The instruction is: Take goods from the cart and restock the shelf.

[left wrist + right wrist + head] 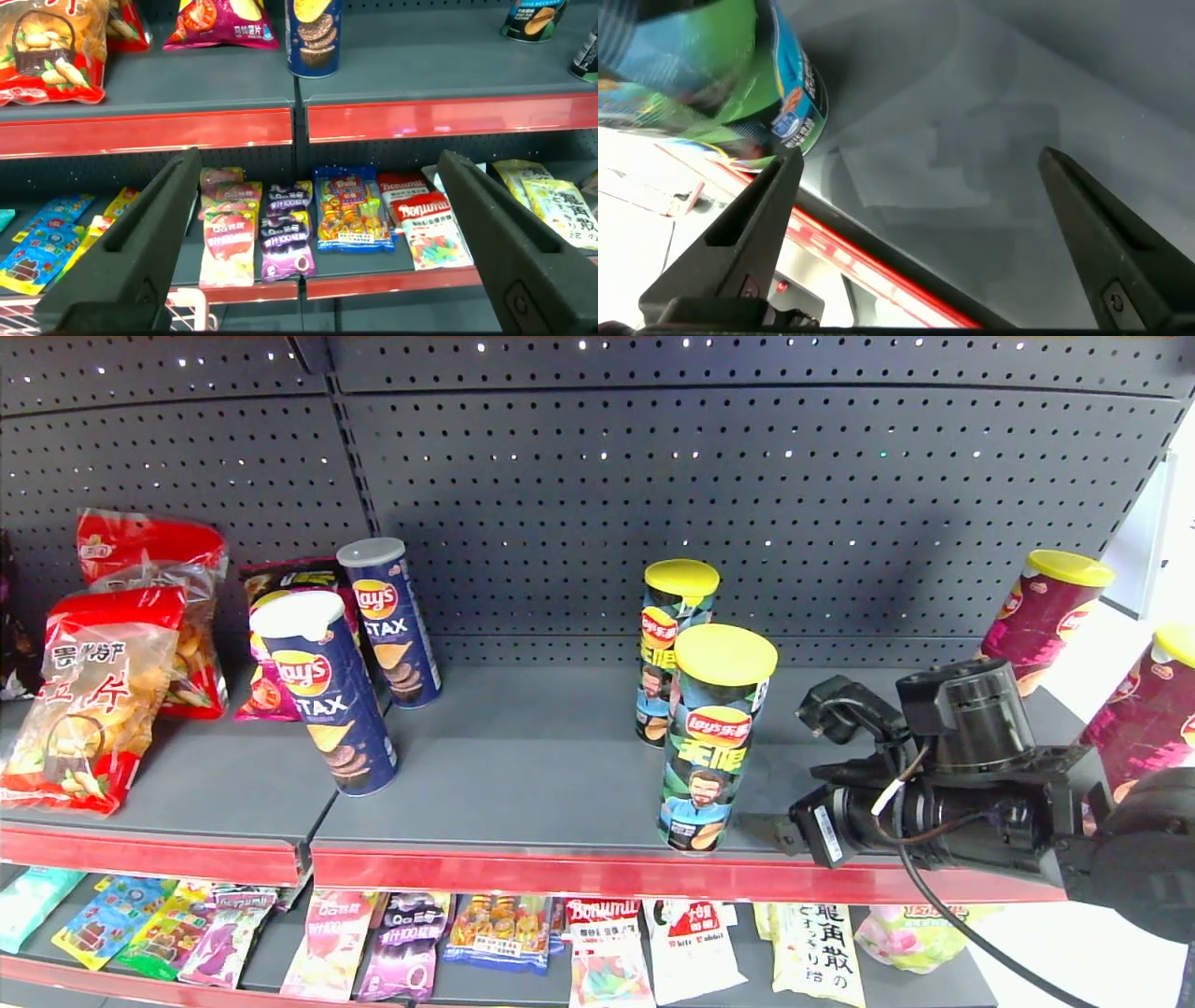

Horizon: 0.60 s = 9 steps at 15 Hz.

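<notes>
A green chip can with a yellow lid (717, 737) stands upright at the front edge of the grey shelf (523, 765). A second like can (674, 644) stands just behind it. My right gripper (789, 765) is right of the front can at shelf height, open and holding nothing. In the right wrist view the can's base (738, 84) sits beside one finger (757, 224) of the right gripper (920, 159), and I cannot tell if they touch. My left gripper (318, 157) hangs open in front of the lower shelf, holding nothing.
Two blue chip cans (327, 691) stand left of centre, with red snack bags (93, 700) further left. Maroon cans (1041, 611) stand at the far right. Small snack packets (346, 210) line the lower shelf. A pink wire edge (192, 313) shows below the left gripper.
</notes>
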Tool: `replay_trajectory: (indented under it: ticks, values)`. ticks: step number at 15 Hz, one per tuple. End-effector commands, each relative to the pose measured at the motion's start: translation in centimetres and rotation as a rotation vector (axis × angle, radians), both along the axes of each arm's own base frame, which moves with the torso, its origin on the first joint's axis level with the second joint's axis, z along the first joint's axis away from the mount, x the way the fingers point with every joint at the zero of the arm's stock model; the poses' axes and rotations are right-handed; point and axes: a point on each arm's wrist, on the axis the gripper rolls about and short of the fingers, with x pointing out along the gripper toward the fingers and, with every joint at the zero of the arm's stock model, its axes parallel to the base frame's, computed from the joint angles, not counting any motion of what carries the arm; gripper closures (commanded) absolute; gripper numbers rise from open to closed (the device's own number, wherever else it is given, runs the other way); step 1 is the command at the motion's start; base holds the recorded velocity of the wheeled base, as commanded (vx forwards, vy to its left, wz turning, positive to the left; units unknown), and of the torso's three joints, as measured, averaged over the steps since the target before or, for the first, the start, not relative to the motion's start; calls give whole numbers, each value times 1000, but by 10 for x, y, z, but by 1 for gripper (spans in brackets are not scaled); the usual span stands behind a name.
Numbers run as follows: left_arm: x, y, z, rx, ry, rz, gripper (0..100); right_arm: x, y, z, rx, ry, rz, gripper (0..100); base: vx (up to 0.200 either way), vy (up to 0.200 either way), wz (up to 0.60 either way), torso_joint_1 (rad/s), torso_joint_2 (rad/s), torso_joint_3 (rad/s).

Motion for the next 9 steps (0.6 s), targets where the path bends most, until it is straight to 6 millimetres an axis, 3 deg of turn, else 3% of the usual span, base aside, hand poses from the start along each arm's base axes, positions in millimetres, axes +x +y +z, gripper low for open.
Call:
replay_trajectory:
  ticks: [1,9]
  values:
    - [0,0,0,0,1,0,0,2,1,-1,-2,3,-1,0,0,0,0,0,0,0]
    - [0,0,0,0,1,-8,0,7,18,2,9,-16,42,0,0,0,0,0,0,0]
